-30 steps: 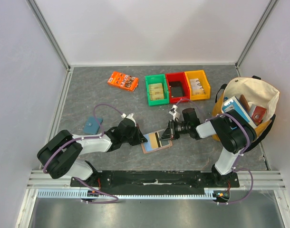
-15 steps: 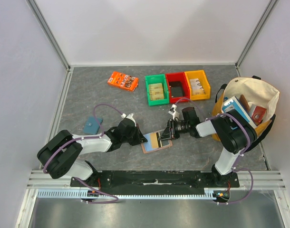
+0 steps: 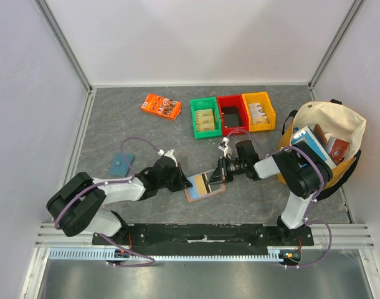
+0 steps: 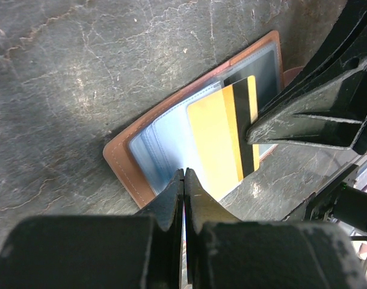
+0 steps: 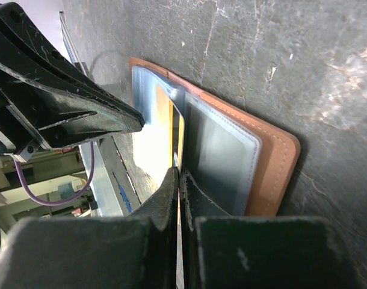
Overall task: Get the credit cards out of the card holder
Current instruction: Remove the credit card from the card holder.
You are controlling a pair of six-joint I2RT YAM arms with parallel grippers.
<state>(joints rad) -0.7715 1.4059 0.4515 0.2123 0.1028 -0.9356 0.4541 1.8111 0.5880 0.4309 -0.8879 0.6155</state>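
While the card holder [image 3: 204, 185] lies open on the table [image 3: 115, 124] between both arms, no card looks fully out: one yellow card [image 4: 216, 135] sticks partway from its clear sleeve. The right gripper [image 5: 177, 174] is clenched on that card's edge. The left gripper [image 4: 183, 174] is clenched too, tips pressing the sleeves. Whether more cards sit inside is unclear.

- Table [image 3: 109, 128]: dark grey, stone-patterned top.
- Orange packet [image 3: 161, 106]: flat, far left of middle.
- Green bin [image 3: 205, 117], red bin [image 3: 232, 114], yellow bin [image 3: 258, 111]: a touching row at the far side.
- Teal pouch [image 3: 121, 164]: flat, at the left.
- Card holder [image 3: 204, 187]: lying open near the middle.
- Cream bag [image 3: 327, 134]: at the right edge.
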